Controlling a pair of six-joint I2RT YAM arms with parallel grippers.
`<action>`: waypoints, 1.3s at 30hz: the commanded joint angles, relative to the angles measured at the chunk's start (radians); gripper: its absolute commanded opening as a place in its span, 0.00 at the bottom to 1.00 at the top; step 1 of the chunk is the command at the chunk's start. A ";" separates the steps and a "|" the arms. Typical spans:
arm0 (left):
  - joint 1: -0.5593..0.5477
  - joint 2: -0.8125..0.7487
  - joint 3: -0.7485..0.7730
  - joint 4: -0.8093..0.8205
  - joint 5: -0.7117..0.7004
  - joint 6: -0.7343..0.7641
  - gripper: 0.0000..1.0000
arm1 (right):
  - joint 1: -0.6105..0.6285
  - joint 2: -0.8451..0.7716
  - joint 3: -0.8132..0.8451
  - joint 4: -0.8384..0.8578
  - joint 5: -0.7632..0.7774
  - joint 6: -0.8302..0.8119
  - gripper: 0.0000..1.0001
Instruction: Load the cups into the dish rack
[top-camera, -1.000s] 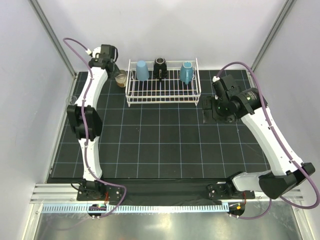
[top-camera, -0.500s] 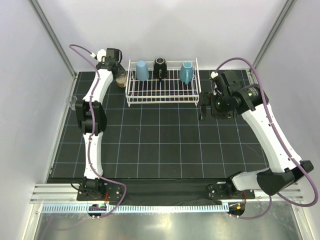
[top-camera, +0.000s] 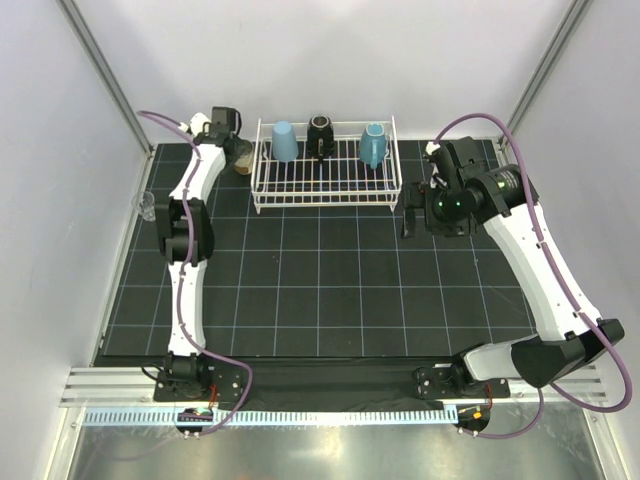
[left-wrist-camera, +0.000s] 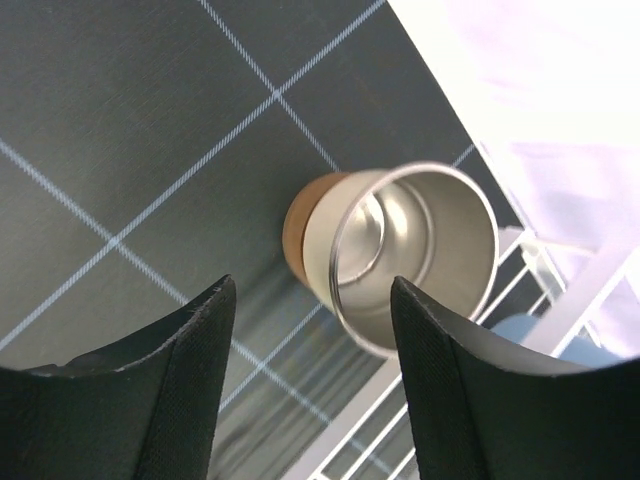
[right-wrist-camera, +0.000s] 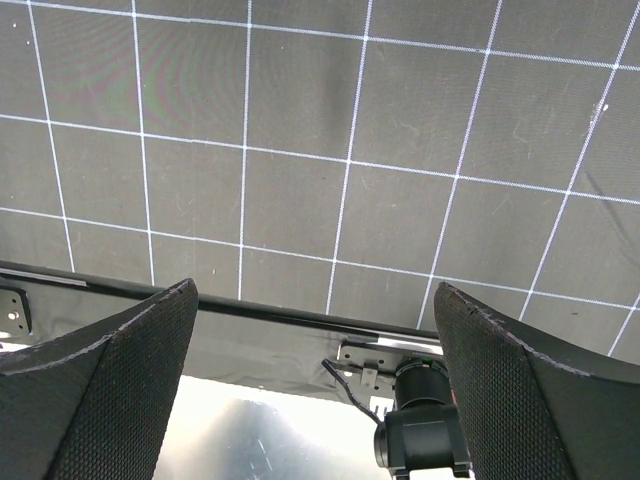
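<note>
The tan metallic cup (left-wrist-camera: 410, 250) stands upright on the black mat, just left of the white wire dish rack (top-camera: 325, 185). My left gripper (left-wrist-camera: 310, 390) is open and hovers above it, with the cup just beyond the fingertips and not between them. In the top view the gripper (top-camera: 235, 148) partly covers the cup (top-camera: 243, 165). The light blue tumbler (top-camera: 284, 140), the black cup (top-camera: 320, 135) and the teal mug (top-camera: 373, 145) stand in the rack's back row. The tiny clear glass (top-camera: 147, 205) sits at the mat's left edge. My right gripper (top-camera: 412, 218) is open and empty right of the rack.
The rack's white wire corner (left-wrist-camera: 520, 275) and the blue tumbler (left-wrist-camera: 535, 335) lie close to the right of my left fingers. White walls stand close behind the rack. The right wrist view shows gridded mat (right-wrist-camera: 300, 150) and an arm base (right-wrist-camera: 425, 440).
My left arm has lowered its gripper towards the tan cup. My right gripper has barely moved.
</note>
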 joint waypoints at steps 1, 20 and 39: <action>0.021 0.035 0.051 0.075 0.030 -0.069 0.61 | -0.009 0.004 0.034 -0.075 -0.003 -0.016 1.00; 0.033 -0.005 0.057 0.050 0.038 -0.041 0.00 | -0.017 0.011 0.017 -0.067 -0.011 -0.013 1.00; 0.038 -0.603 -0.311 -0.115 0.161 -0.032 0.00 | -0.001 -0.170 -0.208 0.149 -0.313 0.002 1.00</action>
